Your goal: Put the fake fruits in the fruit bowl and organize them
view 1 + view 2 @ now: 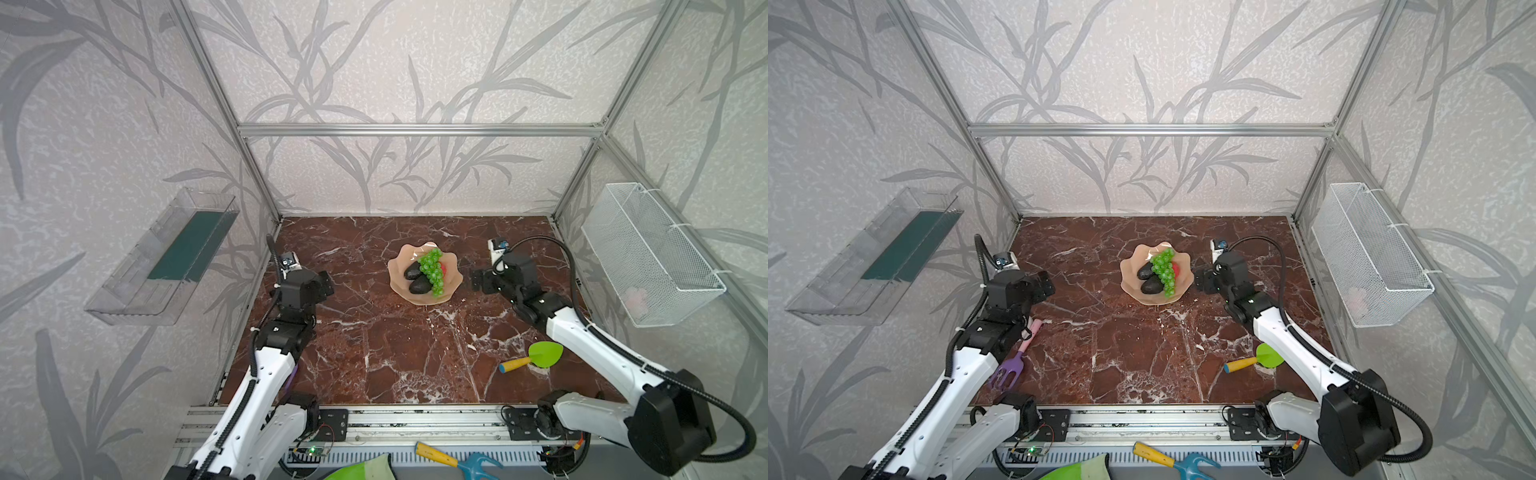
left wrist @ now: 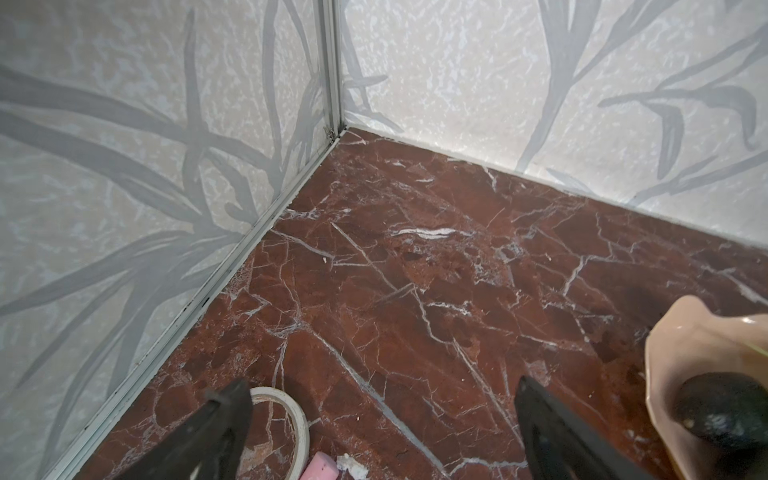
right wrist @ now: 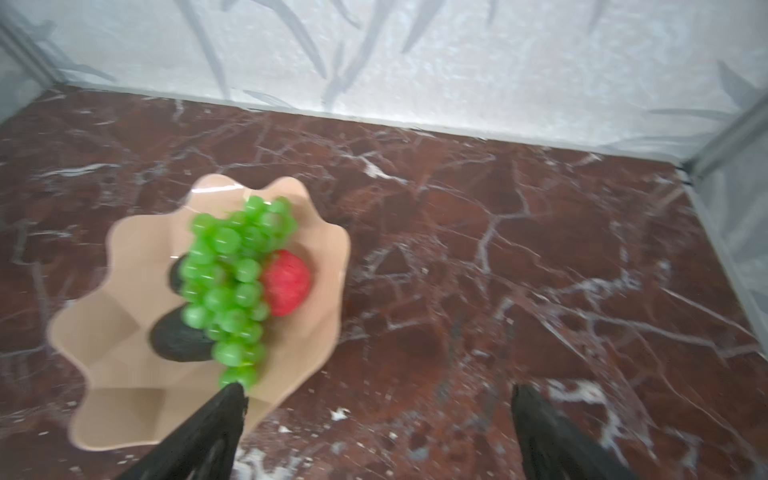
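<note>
Peering through the blurred right wrist view, I find the knobbly green grapes (image 3: 232, 286) draped over both matte avocados (image 3: 178, 338), half hiding the red apple (image 3: 286, 282), all inside the scalloped peach bowl (image 3: 124, 399) on the marbled surface (image 3: 498, 249). Left tool (image 2: 382, 386) and right tool (image 3: 378, 392) gape apart, empty.

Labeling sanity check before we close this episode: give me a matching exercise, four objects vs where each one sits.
Things:
1. grapes
2. red apple
3. green shovel
4. purple fork

Places:
A. on the table, beside the right arm
B. in the bowl, tucked beside the grapes
C. in the bowl, lying across both avocados
D. on the table, partly under the left arm

Pairs: 1-C, 2-B, 3-A, 4-D
</note>
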Controlling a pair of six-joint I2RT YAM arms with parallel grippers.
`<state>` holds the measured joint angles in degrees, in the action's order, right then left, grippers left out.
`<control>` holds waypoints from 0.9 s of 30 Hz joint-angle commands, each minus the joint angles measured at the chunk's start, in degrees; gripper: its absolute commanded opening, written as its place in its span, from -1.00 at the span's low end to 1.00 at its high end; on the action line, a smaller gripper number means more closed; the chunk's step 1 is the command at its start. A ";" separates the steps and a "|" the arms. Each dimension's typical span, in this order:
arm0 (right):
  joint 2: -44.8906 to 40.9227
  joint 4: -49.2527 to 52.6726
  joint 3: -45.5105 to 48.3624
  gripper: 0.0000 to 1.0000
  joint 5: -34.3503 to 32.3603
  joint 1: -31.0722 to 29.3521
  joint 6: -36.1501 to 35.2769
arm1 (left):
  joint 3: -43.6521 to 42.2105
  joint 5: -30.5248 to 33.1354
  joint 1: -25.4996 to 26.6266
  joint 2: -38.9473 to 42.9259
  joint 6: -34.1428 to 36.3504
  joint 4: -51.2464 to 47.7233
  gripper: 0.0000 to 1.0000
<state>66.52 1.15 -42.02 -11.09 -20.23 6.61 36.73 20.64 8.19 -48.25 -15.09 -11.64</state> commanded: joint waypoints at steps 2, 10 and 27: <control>-3.10 -14.59 9.52 0.98 -7.26 6.20 -4.78 | -4.91 -0.09 -0.16 1.24 10.76 13.91 0.99; 9.35 -43.01 20.66 0.98 -8.13 11.62 -7.16 | -12.25 -0.92 -0.50 -9.07 14.61 31.62 0.99; 24.64 -61.49 22.46 0.98 -2.46 11.26 -10.88 | -18.67 -4.03 -5.81 -36.88 13.47 67.24 0.99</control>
<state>91.07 -57.67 -18.31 -14.09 -8.69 -3.33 17.15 16.12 2.90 -80.27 -1.54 45.80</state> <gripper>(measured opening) 0.991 0.993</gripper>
